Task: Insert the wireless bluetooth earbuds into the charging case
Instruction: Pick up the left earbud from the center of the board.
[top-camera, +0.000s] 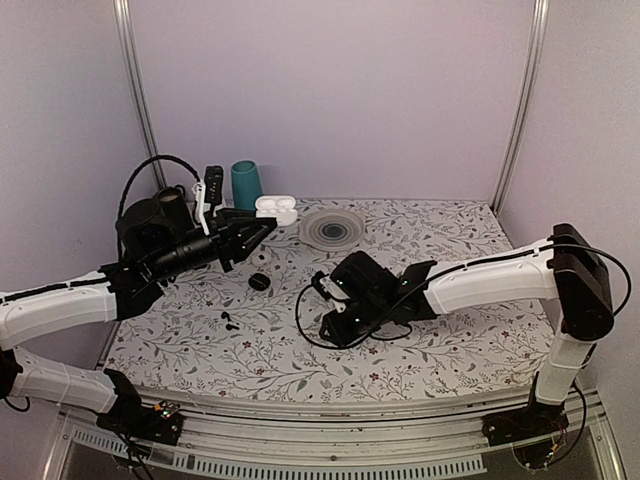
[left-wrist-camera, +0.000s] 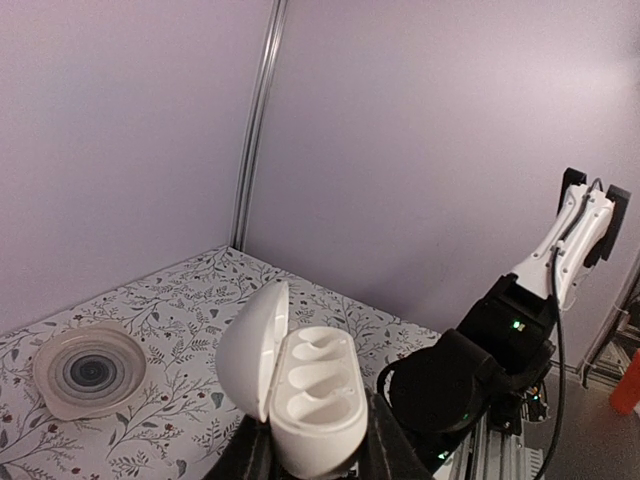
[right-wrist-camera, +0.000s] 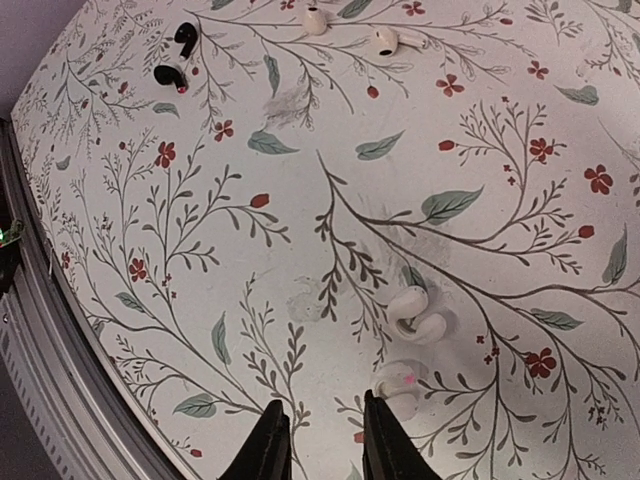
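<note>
Tabletop (right-wrist-camera: 300, 200): earbuds (right-wrist-camera: 408, 302) (white) by R fingers (right-wrist-camera: 270, 445)

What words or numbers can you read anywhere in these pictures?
None can be read.
The white case, earbuds and flowery table show no writing.
The teal cup and black gadget beside it are too small to tell.
</note>
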